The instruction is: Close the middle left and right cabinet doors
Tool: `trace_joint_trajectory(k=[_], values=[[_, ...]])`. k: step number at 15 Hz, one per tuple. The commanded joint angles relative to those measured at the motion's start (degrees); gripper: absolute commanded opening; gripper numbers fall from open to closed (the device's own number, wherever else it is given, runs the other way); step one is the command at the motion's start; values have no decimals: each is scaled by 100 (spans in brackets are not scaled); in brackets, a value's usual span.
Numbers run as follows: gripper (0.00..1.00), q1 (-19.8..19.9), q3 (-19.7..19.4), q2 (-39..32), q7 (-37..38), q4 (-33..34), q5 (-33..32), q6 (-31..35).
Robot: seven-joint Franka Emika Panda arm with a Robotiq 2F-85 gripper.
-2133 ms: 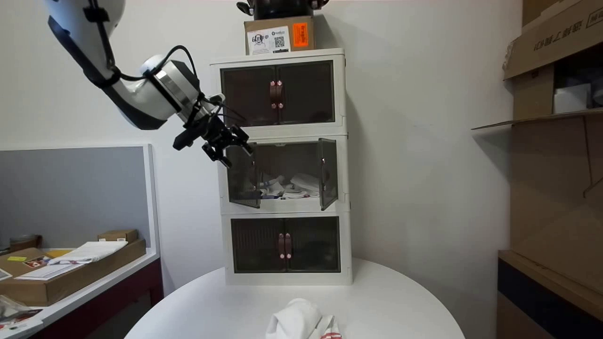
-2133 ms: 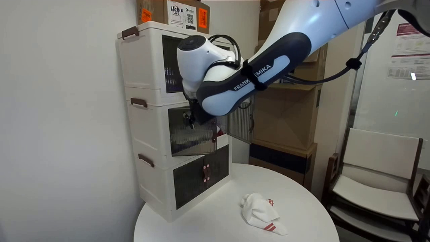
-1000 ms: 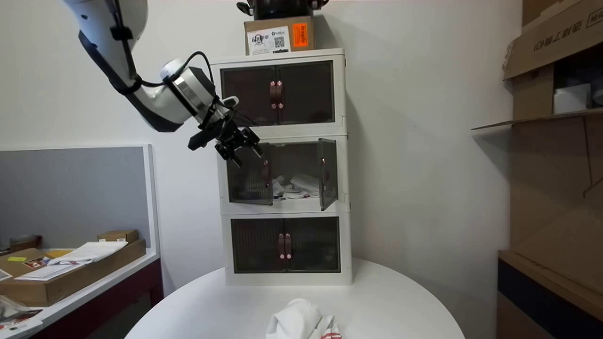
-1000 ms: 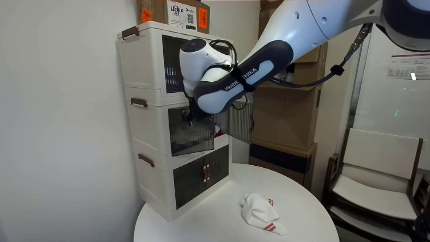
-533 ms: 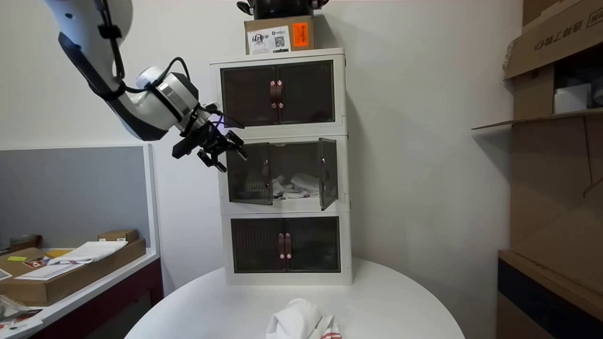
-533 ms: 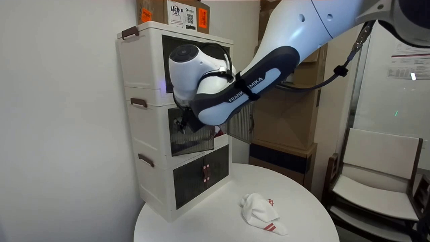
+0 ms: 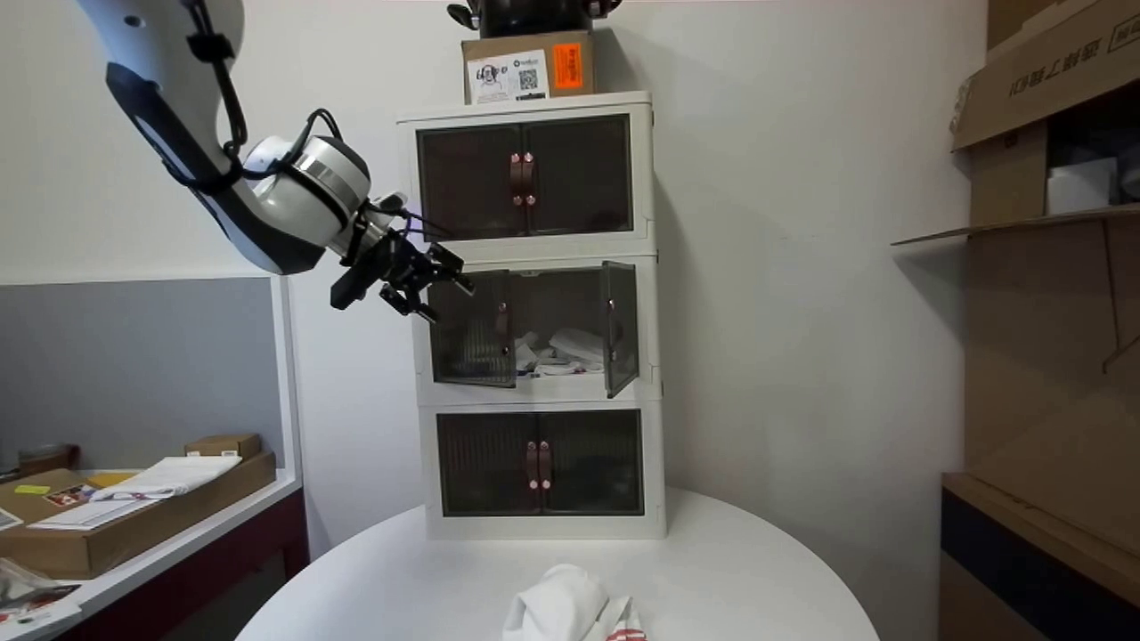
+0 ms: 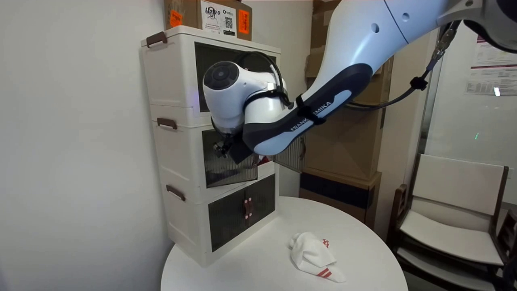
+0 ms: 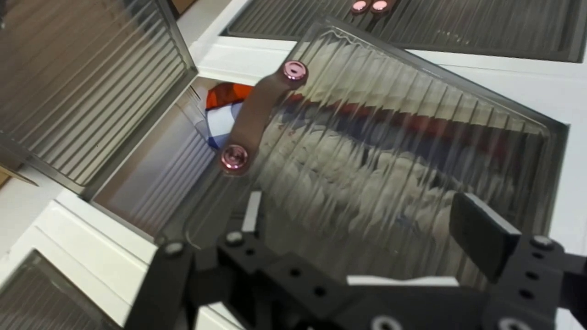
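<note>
White with dark panels, the three-tier cabinet point(image 7: 552, 249) stands on a round tabletop point(image 7: 739, 570), and all eyes are on its middle tier, where both doors are open! The middle left door point(image 7: 472, 334) sits ajar, angled outward; the middle right door point(image 7: 622, 329) stands wider, swung well out from the frame. And there's the pincer point(image 9: 360, 206), jaws spread wide, hanging by the left door's upper part with its tips angled down. Touching it? Can't tell from these angles. Great close-up in the wrist view: the left door's brown strap handle point(image 9: 252, 114), two shiny pink studs, showing just past one jaw, with the door's ribbed surface filling the gap between the jaws. White cloths point(image 7: 574, 347) lie heaped inside that tier, visible between the doors. Above, the top-tier doors point(image 7: 579, 174) are closed; below, the bottom-tier doors point(image 7: 488, 463) are closed too. Up on the roof, a cardboard box point(image 7: 551, 76) carries a black pot point(image 7: 534, 16). And down front on the tabletop, a crumpled white cloth point(image 8: 311, 254) with red stripes!
</note>
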State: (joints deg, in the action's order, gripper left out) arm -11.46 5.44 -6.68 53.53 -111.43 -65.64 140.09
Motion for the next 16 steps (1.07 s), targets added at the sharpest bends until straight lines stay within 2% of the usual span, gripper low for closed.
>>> trace_joint_trajectory(k=[1,6,13,16], values=[[100,62,4,-204,602,133,-375,-262],[100,124,-33,-824,805,646,-562,-219],[100,74,-241,-1969,670,2122,-742,-288],[100,49,-248,-2126,555,2343,-689,-366]])
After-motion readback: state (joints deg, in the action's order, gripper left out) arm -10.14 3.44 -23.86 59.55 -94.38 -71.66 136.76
